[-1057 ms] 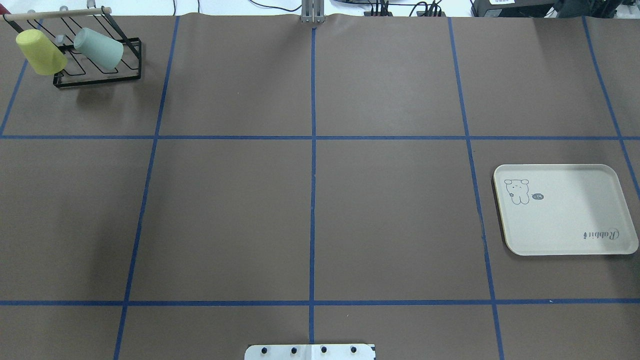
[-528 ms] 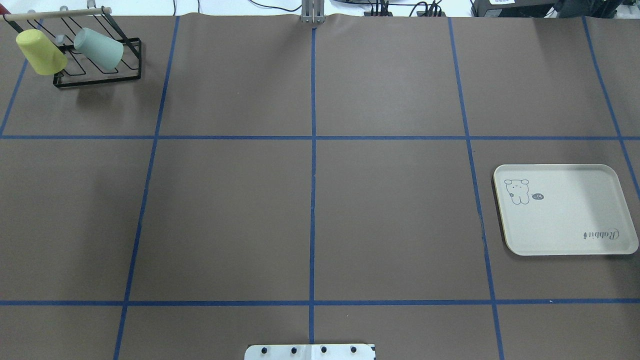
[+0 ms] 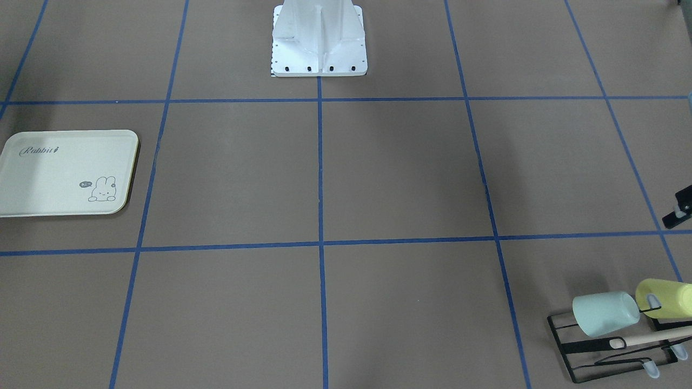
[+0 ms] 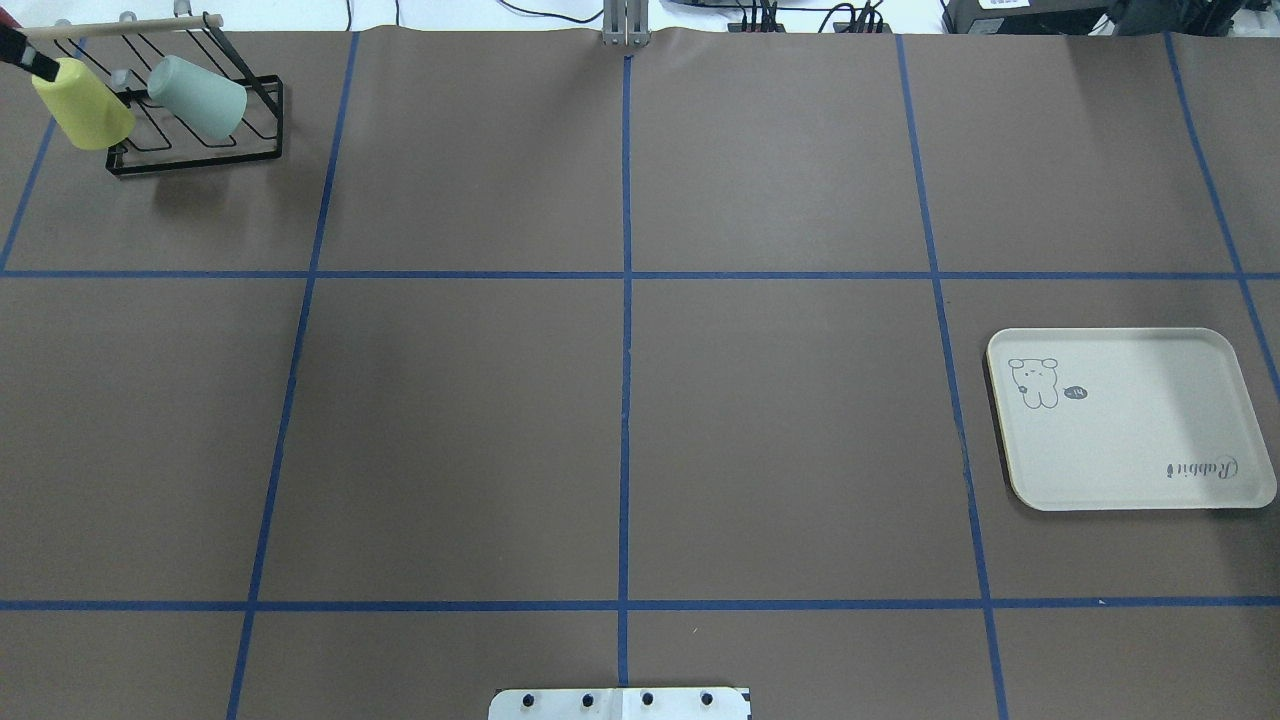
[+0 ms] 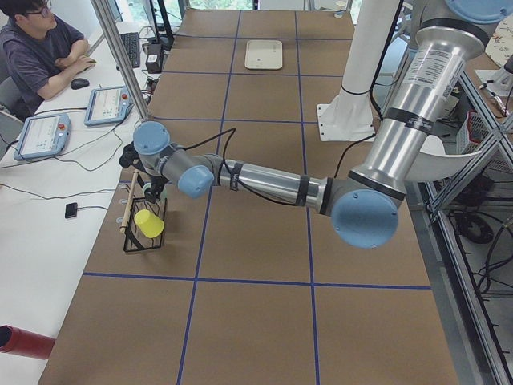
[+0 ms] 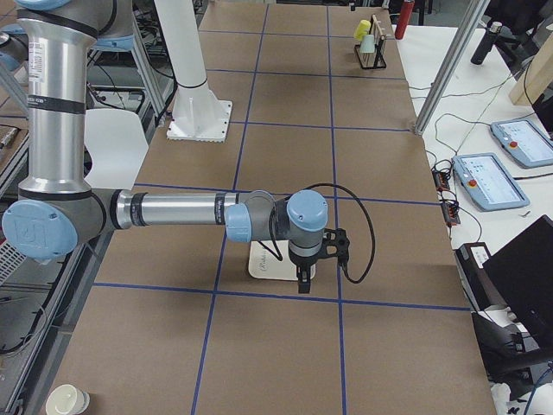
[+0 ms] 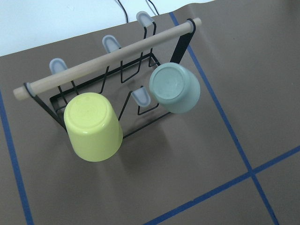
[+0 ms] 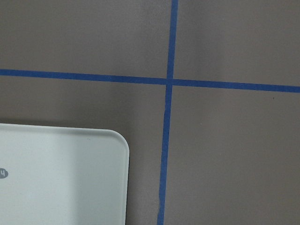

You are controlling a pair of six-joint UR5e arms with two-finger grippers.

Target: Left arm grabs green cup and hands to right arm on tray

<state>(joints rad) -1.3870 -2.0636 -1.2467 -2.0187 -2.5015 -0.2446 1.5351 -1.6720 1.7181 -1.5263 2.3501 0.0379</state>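
Green cup [image 7: 174, 87]: pale mint, handleless, hung upside down and tilted on a prong of the black wire rack [image 7: 140, 123], flat base turned to the left wrist camera. One of two cups on that rack. Second one: the yellow-green cup [image 7: 93, 125], on a neighbouring prong, close to the mint one yet apart from it. No legible writing on either cup or on the rack.

Readable lettering only on the tray [image 4: 1130, 470]: "Rabbit" in script near one corner, plus "hi" in a small dark bubble beside a bunny drawing. One tray, cream, flat on the brown table [image 4: 620, 420], well apart from the rack, toward the opposite end.

Also counted at the rack: one wooden rod [image 7: 108, 54] across the top and four bare prongs with pale caps.

Two arms. Left arm [image 5: 264, 180] stretched low toward the rack. Left gripper [image 4: 28, 58] only a black sliver at the overhead view's edge, just beside the rack on the yellow-green cup's side. Spread or pressed together: spread. Right arm [image 6: 173, 210] reaching far from the rack. Right gripper [image 6: 301, 284] pointing down by the tray's edge, seen only in the exterior right view. Jaws open.

Beside the rack's end of the table: one seated person [image 5: 40, 48], two control pendants [image 5: 108, 104], one red cylinder [image 5: 24, 341].
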